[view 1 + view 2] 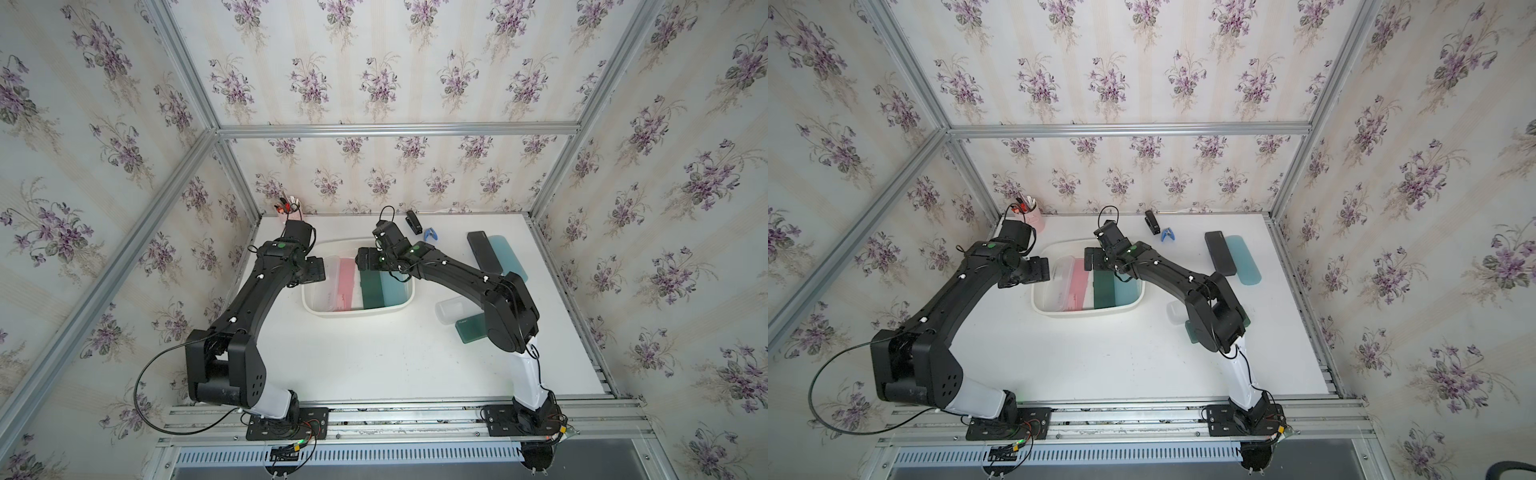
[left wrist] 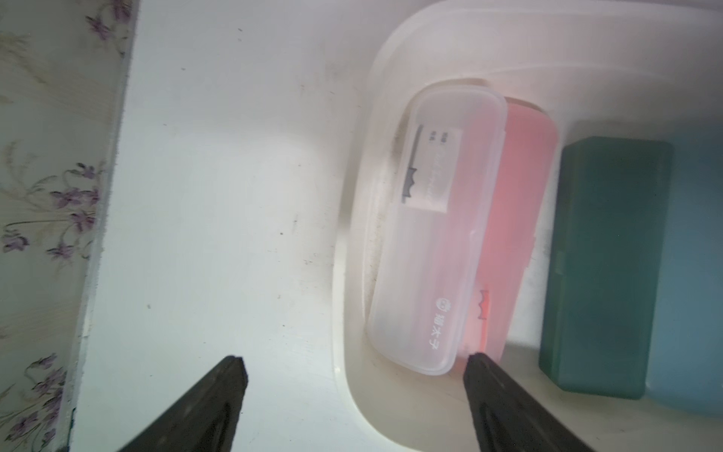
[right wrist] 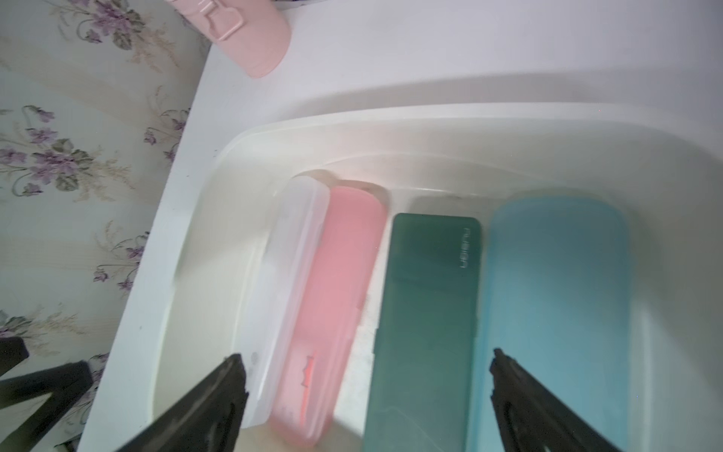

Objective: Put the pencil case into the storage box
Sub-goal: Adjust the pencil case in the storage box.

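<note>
In both top views the left arm [image 1: 249, 299] rises from its base at 7 o'clock. Its elbow is bent and its forearm reaches toward 1 o'clock, with the end turned toward 3 o'clock. The right arm [image 1: 461, 272] climbs from 5 o'clock, folds at the elbow and stretches toward 10 o'clock. The left hand [image 2: 354, 362] and the right hand [image 3: 365, 360] both tilt downward. Each has its fingers [image 2: 231, 375] spread wide, with nothing gripped between them.
</note>
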Tool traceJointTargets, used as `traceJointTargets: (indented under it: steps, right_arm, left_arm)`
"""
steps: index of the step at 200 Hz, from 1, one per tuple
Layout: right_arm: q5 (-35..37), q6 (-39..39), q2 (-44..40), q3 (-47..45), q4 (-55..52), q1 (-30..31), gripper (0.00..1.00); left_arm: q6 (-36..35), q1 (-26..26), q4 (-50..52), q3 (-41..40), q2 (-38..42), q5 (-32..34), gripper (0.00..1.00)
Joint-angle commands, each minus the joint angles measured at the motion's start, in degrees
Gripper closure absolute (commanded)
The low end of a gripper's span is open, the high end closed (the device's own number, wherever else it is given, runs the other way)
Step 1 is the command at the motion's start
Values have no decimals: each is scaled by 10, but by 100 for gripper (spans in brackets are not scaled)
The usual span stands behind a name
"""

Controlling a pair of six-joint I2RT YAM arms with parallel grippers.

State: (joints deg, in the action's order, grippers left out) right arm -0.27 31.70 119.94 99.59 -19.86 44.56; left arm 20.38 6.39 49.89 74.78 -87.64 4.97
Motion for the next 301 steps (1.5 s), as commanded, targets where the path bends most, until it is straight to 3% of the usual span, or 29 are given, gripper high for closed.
traceJointTargets:
  steps: [1, 45, 112, 134, 160, 199, 245, 301]
  right_arm:
    - [24, -13, -36, -66, 20, -19, 1]
    - [14, -23, -102, -186, 67, -50, 1]
    - [3, -46, -117, -215, 86, -51, 1]
    - [-29, -54, -109, -204, 99, -51, 5]
    - [-80, -76, -83, -171, 115, -44, 11]
    - [-121, -119, 14, -15, 68, -5, 12]
    - [-106, -119, 156, 182, -12, 30, 12]
    - [-56, -87, 144, 119, -8, 20, 12]
  left_arm:
    - [8, 22, -16, 4, -27, -36, 11]
    - [20, 72, -3, 30, -110, 28, 11]
    - [26, 110, 55, 73, -180, 163, 10]
    - [44, 119, 56, 70, -167, 171, 9]
    - [55, 119, 46, 52, -96, 161, 8]
    - [56, 95, 88, 61, -37, 199, 4]
    - [45, 19, 17, -11, -34, 116, 4]
    - [37, 12, -62, -47, -81, 37, 4]
